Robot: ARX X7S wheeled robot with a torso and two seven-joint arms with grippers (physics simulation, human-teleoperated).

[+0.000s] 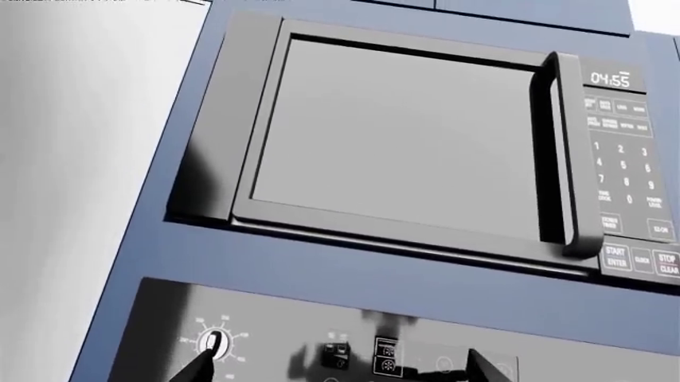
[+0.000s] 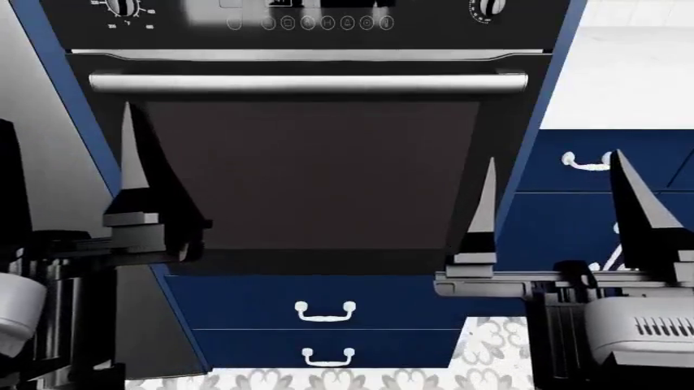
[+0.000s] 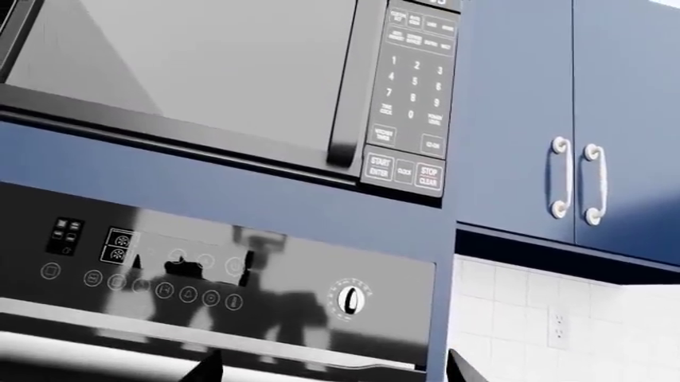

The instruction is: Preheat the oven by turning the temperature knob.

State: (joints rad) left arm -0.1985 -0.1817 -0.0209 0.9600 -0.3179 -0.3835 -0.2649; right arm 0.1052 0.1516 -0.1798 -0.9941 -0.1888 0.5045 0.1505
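The robot stands square in front of the oven, its dark glass door shut and the long silver handle running across just under the control panel. Nothing of the job looks done yet, as far as I can judge: both arms hang low in front of the door, well below the knobs. The left gripper and the right gripper both have their jaws spread wide with nothing between them, thin fingertips pointing up. The temperature knob sits at the panel's left end, ringed by white printed numbers, its silver pointer bar roughly upright; in the head view it is barely inside the top edge. At the opposite end is the other knob, ringed by fine marks, not the one wanted. Between them runs a row of round touch buttons. Above the oven a microwave is set into the blue cabinetry, its clock lit. Below are blue drawers with white handles. What's left, I'd say, is everything: raise the left arm to the numbered knob, close the jaws on it, and turn.
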